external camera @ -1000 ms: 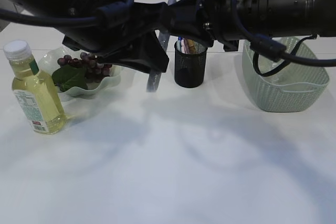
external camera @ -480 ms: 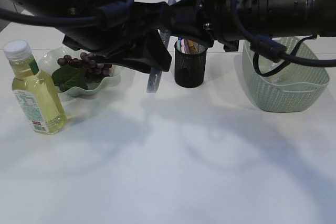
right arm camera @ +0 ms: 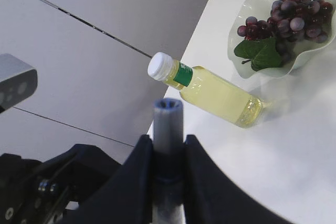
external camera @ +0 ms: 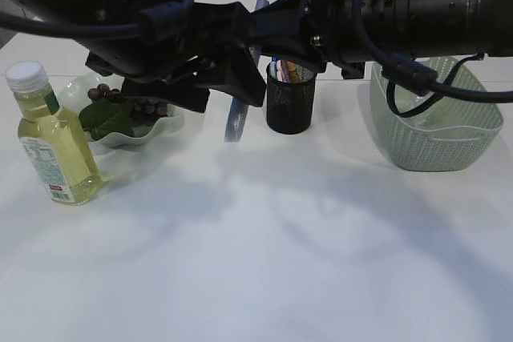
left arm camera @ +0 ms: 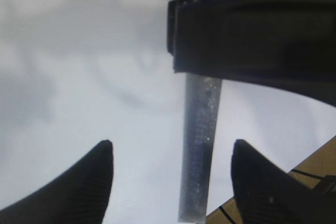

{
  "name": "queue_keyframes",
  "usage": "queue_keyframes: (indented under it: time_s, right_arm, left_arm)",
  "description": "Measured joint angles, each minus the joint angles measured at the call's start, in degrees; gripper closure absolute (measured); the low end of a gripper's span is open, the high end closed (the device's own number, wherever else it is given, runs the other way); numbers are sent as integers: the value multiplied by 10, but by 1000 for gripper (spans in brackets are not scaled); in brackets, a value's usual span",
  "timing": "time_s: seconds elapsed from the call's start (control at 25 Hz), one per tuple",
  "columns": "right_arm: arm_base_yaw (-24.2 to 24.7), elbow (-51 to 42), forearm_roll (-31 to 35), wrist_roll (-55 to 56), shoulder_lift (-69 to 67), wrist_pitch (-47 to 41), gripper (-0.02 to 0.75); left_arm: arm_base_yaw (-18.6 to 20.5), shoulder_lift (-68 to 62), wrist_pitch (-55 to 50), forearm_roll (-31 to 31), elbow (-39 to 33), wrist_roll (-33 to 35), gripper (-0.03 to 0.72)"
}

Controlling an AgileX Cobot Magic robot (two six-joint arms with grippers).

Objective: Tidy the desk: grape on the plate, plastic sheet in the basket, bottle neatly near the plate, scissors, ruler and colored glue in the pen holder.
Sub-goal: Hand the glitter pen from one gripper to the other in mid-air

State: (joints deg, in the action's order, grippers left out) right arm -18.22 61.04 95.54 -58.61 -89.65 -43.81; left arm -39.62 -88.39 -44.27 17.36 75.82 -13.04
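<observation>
Grey and glittery, the slim colored-glue tube (right arm camera: pixel 168 145) is pinched between the closed fingers of the right gripper (right arm camera: pixel 168 166), hanging upright just left of the black mesh pen holder (external camera: pixel 290 100). The left gripper (left arm camera: pixel 170 179) stands wide apart around the tube, touching nothing. Far left, purple grapes (external camera: pixel 128 100) lie on the pale green plate (external camera: pixel 128 138), beside the yellow-filled plastic bottle (external camera: pixel 52 142).

Left gripper (left arm camera: pixel 170 174) jaws spread wide, touching nothing; right gripper (right arm camera: pixel 168 156) clamped tight on the glue (right arm camera: pixel 168 145) between its fingers.
</observation>
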Motion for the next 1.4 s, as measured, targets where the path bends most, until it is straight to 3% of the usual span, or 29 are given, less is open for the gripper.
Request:
queue_keyframes:
  time_s: [0.08,0.16,0.48,0.96,1.16,1.4]
  right_arm:
    - [0,0,0,0,0,0,603]
    - [0,0,0,0,0,0,603]
    - [0,0,-13,-4,0,22,603]
    - [0,0,-47,-111,-1,162,603]
    - [0,0,-134,-128,-1,215,603]
    - [0,0,-291,-129,-1,233,603]
  left_arm:
    - [0,0,-8,1,0,0,141]
    - [0,0,-15,1,0,0,122]
    - [0,0,-24,6,8,0,122]
    - [0,0,-171,0,86,10,122]
    - [0,0,-196,-6,86,16,140]
    - [0,0,-211,-33,86,23,147]
